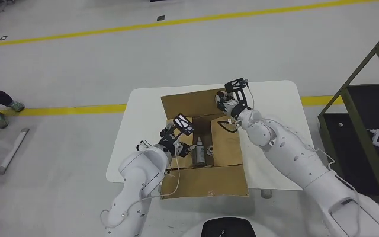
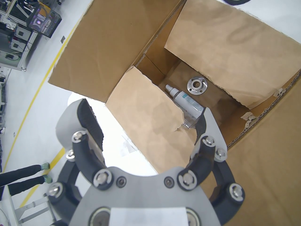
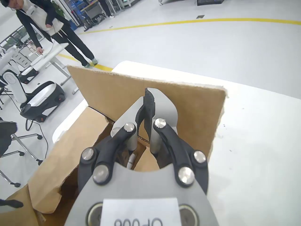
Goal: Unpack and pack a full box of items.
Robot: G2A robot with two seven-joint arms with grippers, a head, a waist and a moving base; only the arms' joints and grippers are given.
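Overhead, top view: open box [image 1: 204, 181] on the counter [image 1: 272, 101]; left hand [image 1: 185, 135] over its side flap [image 1: 170, 127], right hand [image 1: 235, 87] at the far flap [image 1: 189, 102].
Left wrist view: left hand [image 2: 144, 109] spread wide; spray bottle [image 2: 184, 103] lies below, beside one finger; metal flange [image 2: 197, 85] just beyond.
Right wrist view: right hand [image 3: 148, 95] closed, nothing seen between its pads.
Step, likely bottle pickup: clear the side flap, descend straight, straddle the bottle's body.

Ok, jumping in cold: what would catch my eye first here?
An open box with its flaps spread sits in the middle of the table, with a bottle lying beside a metal flange on its floor. The left gripper hangs open over a torn inner flap near the bottle. The right gripper is shut at the box's far edge.
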